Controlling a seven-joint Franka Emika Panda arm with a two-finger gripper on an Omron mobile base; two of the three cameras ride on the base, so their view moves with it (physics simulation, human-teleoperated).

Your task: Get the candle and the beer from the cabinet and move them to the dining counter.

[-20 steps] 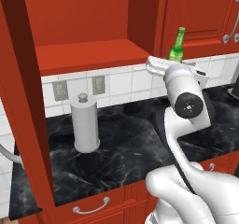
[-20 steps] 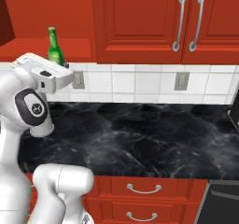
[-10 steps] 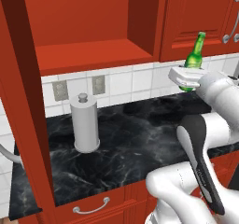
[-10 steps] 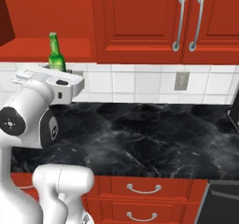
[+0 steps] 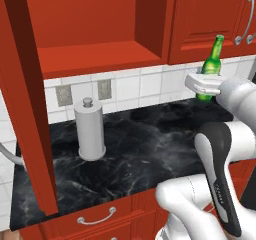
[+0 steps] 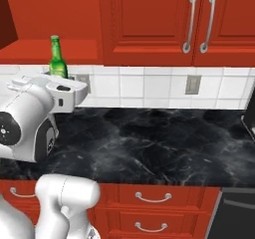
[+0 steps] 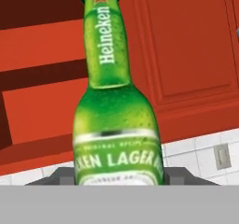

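Green glass catches the eye first: the beer [image 5: 212,67] stands upright in the robot's jaws, clear of the cabinet [image 5: 95,34] and above the black marble bench [image 5: 145,144] by the tiled wall. The jaws are closed on the body of the bottle, at its label, which I judge is the steadiest place to carry a tall, narrow-necked thing without it tipping. In the hand view the bottle [image 7: 115,111] rises straight up from between the fingertips, with the open red shelf behind it.

The gripper [image 6: 63,87] points level, out towards the wall, so the bottle stays vertical. The arm is folded, its big white elbow low and near the base, the forearm swung off to the side of the open cabinet bay. The shelf looks bare. A grey paper-towel holder [image 5: 90,134] stands on the bench, well apart from the bottle.
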